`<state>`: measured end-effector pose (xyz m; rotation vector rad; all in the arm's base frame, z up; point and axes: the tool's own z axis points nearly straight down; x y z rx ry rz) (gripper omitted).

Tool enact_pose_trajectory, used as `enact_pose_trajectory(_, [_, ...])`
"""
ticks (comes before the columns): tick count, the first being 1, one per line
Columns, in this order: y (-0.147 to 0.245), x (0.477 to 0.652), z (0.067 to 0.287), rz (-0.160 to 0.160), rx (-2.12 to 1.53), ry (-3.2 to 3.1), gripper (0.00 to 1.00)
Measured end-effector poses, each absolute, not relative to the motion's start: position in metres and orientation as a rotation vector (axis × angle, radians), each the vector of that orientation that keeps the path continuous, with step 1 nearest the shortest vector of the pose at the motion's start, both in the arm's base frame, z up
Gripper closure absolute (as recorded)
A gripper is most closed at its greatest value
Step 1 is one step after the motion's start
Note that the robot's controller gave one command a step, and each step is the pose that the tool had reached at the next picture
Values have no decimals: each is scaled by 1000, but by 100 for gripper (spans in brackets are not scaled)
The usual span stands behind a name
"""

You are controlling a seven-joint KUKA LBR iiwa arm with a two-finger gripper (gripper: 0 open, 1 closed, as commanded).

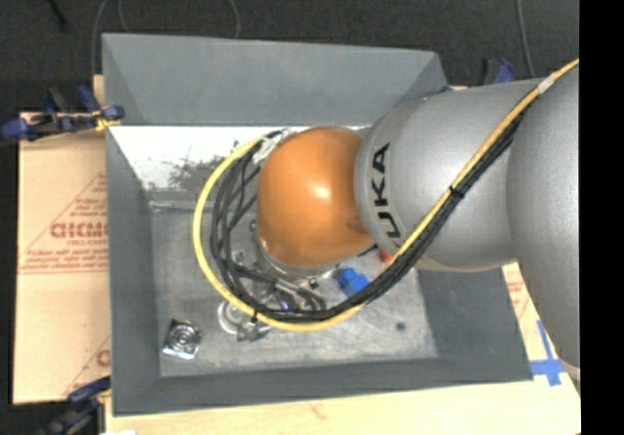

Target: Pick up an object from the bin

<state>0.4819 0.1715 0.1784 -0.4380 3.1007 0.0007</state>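
Note:
The gripper (244, 319) is low over the bin floor near the front, left of centre, mostly covered by the arm's orange dome and a loop of cables. A small crumpled silvery metal piece (181, 338) lies in the front left corner of the bin, a short way to the left of the gripper and apart from it. A small blue thing (351, 279) peeks out from under the arm, to the right of the gripper; most of it is hidden.
The arm reaches in from the right and covers the middle and right of the bin. The bin's sloping walls rise close around the floor, and the front wall is just below the gripper.

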Motion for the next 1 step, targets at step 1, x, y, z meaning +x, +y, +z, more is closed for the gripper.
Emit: enact_pose_trajectory(1, [171,483,184,1,-429,3108,100])
